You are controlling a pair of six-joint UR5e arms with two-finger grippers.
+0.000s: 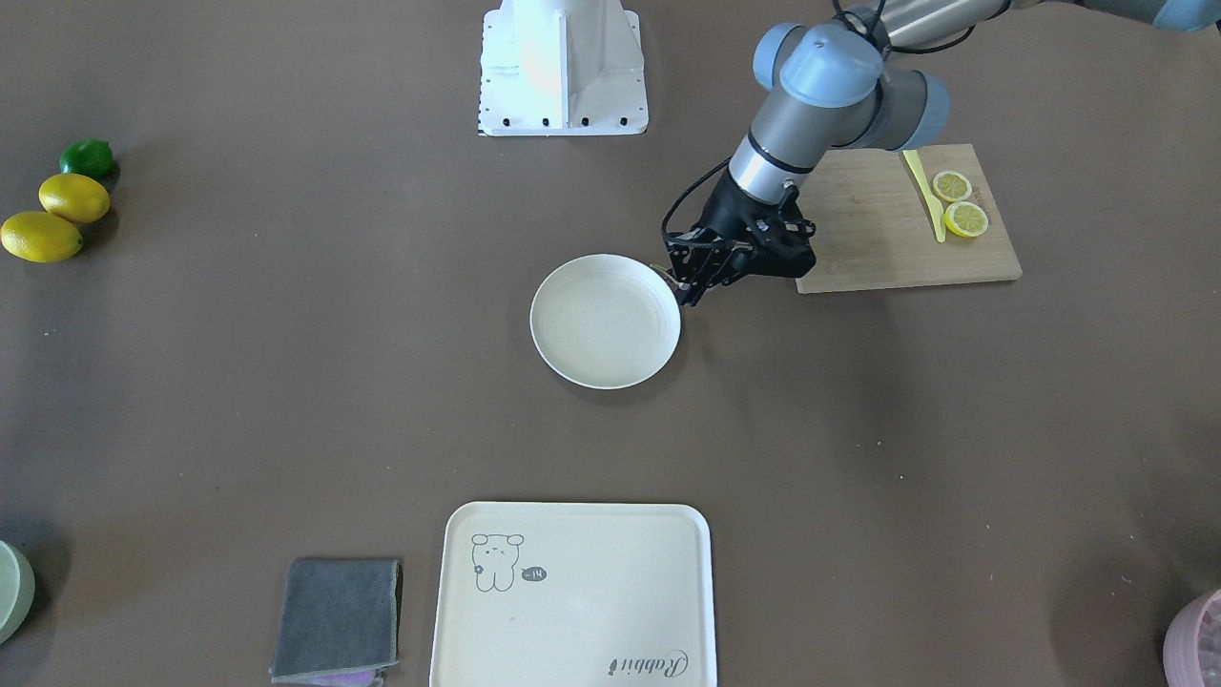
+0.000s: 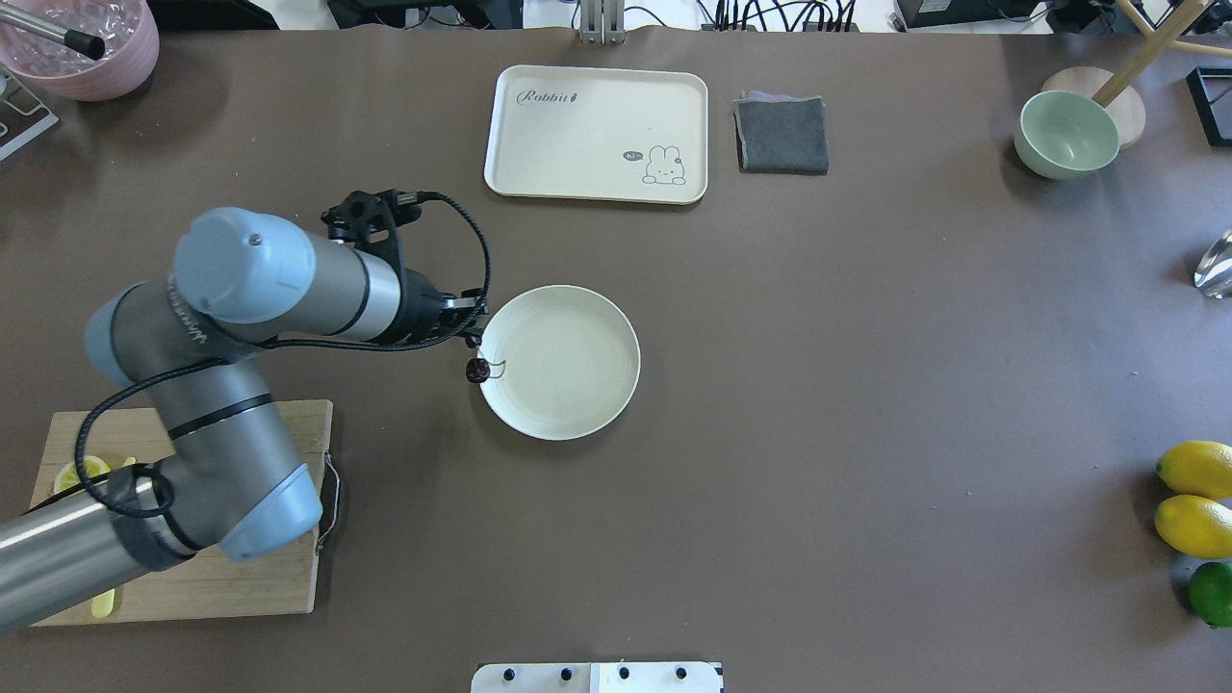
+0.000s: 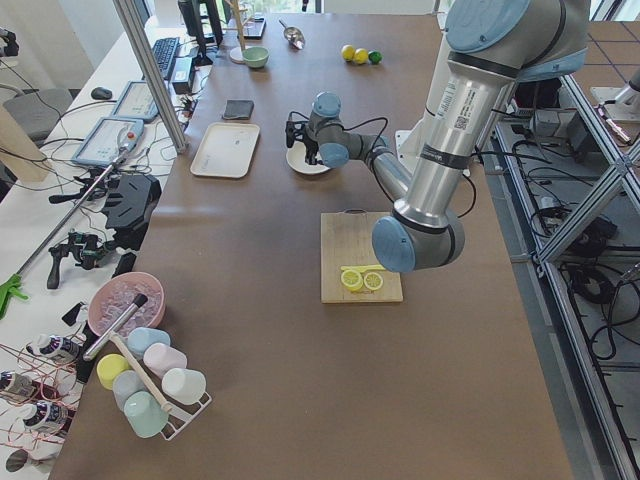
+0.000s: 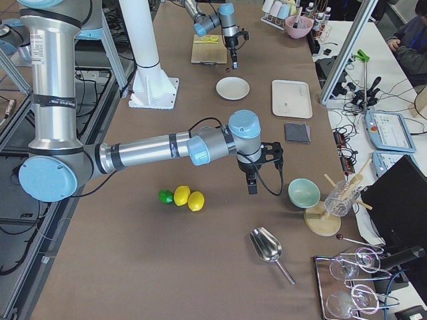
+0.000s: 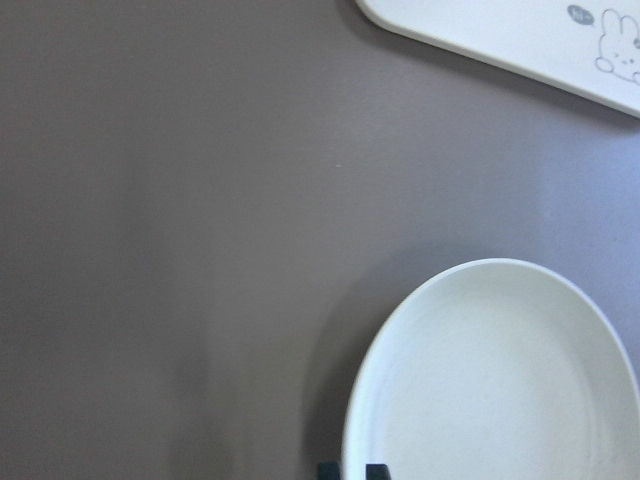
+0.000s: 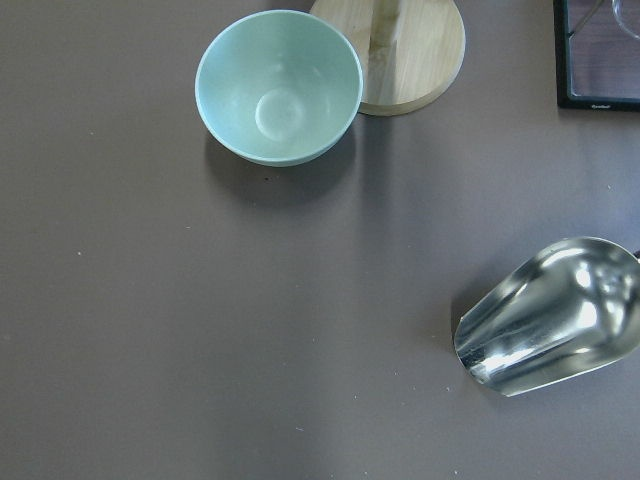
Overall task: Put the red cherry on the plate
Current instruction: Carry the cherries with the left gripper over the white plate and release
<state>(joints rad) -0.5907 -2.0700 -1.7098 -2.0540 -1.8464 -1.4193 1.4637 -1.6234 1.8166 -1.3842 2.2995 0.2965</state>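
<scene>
The left tool (image 2: 473, 340) hangs at the plate's (image 2: 577, 395) left rim, pinching the cherry (image 2: 476, 371) — it dangles at that rim, stem over the edge. The right tool (image 4: 252, 185) hovers above the tabletop (image 2: 866, 385) near a bowl (image 4: 303, 192) — spread or pressed together, I cannot tell.

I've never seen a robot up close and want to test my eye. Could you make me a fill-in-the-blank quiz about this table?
1. The left gripper holds the red cherry at the rim of the round ___.
2. Two lemon slices lie on the wooden ___.
3. The cream tray shows a drawing of a ___.
4. Beside the two whole lemons sits one green ___.

Missing words: plate; board; rabbit; lime.
</scene>
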